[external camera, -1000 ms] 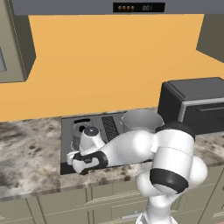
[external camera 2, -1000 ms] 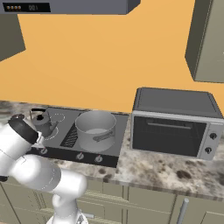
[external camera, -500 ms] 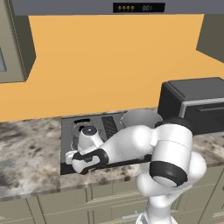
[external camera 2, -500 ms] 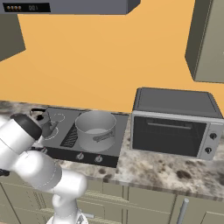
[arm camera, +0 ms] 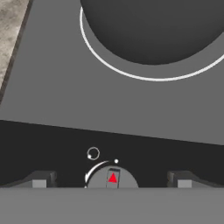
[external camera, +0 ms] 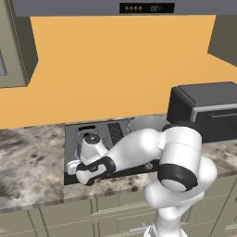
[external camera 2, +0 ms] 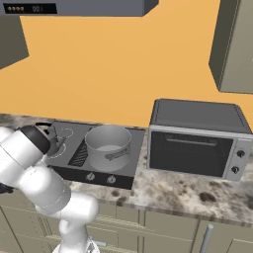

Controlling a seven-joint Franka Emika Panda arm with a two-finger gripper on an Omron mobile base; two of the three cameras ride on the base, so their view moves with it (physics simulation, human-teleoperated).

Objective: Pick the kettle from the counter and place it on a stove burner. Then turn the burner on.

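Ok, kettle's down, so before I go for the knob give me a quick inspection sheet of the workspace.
Surface: counter mottled stone, stove set into it.
Job's things: kettle stands on the stove's left side; in the hand view its dark underside sits inside the burner ring. Knob with a red triangle mark lies on the front strip, between the fingertips.
Clutter: grey pot on the stove's right side.
Gripper: gripper low at the stove's front edge, open, jaws apart either side of the knob, no contact seen.
Cables: nothing seen.
Surroundings: toaster oven right of the stove, range hood above, orange wall, cabinets.
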